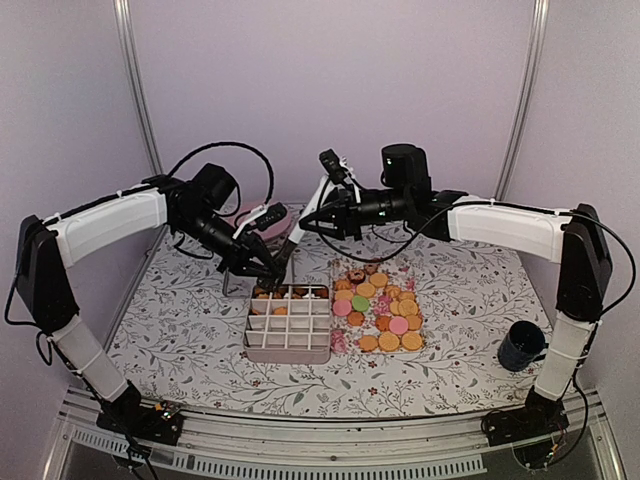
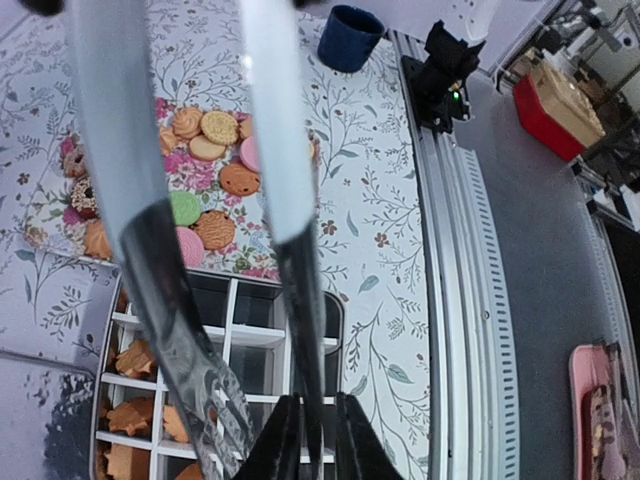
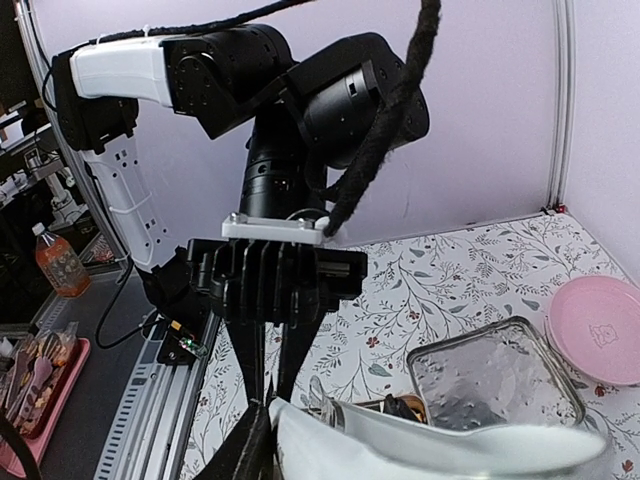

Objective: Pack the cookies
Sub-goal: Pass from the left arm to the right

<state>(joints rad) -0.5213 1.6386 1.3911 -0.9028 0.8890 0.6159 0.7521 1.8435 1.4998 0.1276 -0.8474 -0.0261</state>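
Barely begun: box [image 1: 288, 355] back row filled, most cookies [image 1: 385, 310] lie loose beside it. L gripper [image 2: 315, 430] pinches tongs [image 2: 150, 250]; R gripper [image 1: 305, 225] state: can't tell.

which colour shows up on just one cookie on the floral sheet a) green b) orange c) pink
a: only one green cookie lies on the floral sheet, while pink and orange each show up several times.
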